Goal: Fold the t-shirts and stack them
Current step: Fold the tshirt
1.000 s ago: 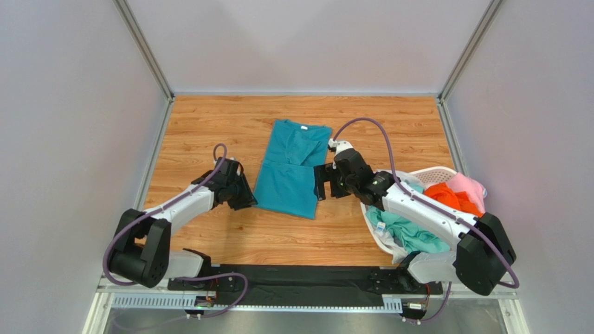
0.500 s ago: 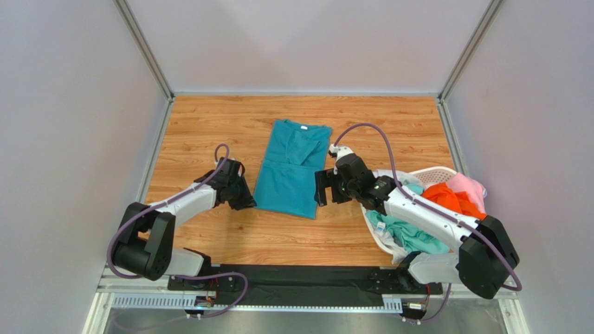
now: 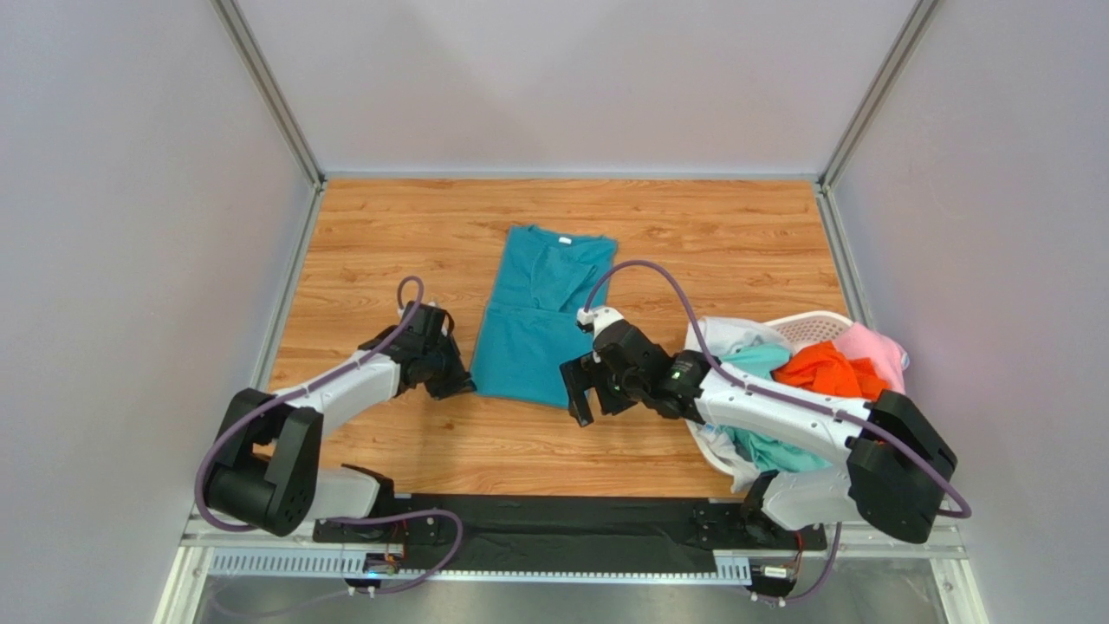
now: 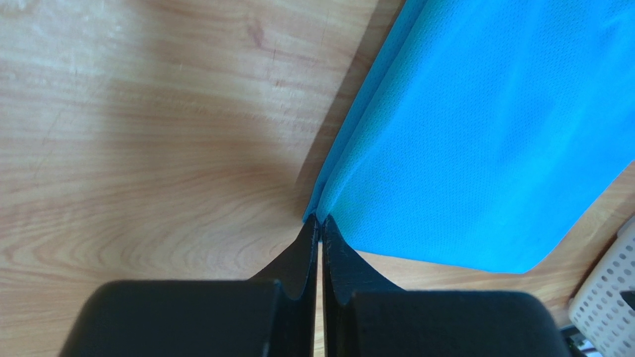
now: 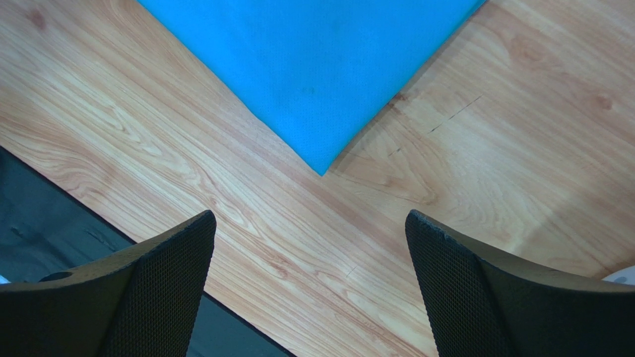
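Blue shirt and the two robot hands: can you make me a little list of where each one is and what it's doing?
teal t-shirt: spread on the wooden table, sides folded in
left gripper: shut, pinching the shirt's near left edge
right gripper: open, over bare wood by the shirt's near right corner, touching nothing
laundry basket: on the right, with other shirts heaped in it

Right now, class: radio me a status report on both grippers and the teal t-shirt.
Left gripper shut on teal t-shirt, near-left corner. Right gripper open at its near-right corner. Shirt folded lengthwise, flat on table. Nothing in the way.
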You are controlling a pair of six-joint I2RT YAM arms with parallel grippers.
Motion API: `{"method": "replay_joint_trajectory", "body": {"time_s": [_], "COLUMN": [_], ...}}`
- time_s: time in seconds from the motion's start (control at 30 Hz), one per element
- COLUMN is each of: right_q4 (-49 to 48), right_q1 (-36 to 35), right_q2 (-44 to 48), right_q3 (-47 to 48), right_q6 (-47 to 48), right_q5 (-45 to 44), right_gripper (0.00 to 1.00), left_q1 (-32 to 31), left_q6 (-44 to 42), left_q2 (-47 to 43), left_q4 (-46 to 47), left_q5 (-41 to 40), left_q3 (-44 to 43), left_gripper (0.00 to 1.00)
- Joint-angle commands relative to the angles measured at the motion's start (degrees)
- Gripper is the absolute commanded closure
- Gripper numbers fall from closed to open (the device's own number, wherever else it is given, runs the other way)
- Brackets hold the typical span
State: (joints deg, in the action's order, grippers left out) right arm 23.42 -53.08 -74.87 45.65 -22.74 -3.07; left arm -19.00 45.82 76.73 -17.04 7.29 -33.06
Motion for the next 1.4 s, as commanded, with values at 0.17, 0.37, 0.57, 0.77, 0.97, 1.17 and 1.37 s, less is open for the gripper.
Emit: {"method": "replay_joint_trajectory", "body": {"time_s": [0.17, 0.37, 0.57, 0.77, 0.97, 1.17, 1.37], "right_q4": [-2.67, -4.87, -5.49, -6.37, -6.9, -6.37, -1.55], "right_q1": [-2.11, -2.47, -3.17, -3.87, -4.22, -4.75, -7.47], "right_q2": [-5.81, -11.52, -16.0, -17.15, -18.91, -19.17, -15.58], "right_q3": [-0.03, 1.28, 3.31, 3.39, 3.57, 3.75, 4.62], "right_q6": [-3.01, -2.49, -1.43, -1.52, -1.78, -2.39, -2.48], "right_q5": [-0.54, 1.57, 4.92, 3.33, 0.61, -1.32, -1.59], "right_gripper": [0.01, 0.14, 0.28, 0.38, 0.48, 0.73, 0.97], "left_q1": [0.11, 0.11, 0.11, 0.11, 0.11, 0.11, 0.11], "left_q6": [0.76, 0.67, 1.02, 1.2, 1.2, 1.2, 1.81], "left_q2": [-5.36, -5.36, -5.8, -6.59, -7.21, -7.47, -11.85], "left_q4": [-4.32, -3.7, -3.79, -3.88, -4.06, -4.49, -7.73], "left_q5": [-1.31, -0.52, -0.43, -0.78, -1.31, -1.4, -1.31], "left_q3": [3.7, 4.23, 4.58, 4.76, 4.85, 4.93, 5.11], "left_gripper": [1.0, 1.0, 1.0, 1.0, 1.0, 1.0, 1.0]}}
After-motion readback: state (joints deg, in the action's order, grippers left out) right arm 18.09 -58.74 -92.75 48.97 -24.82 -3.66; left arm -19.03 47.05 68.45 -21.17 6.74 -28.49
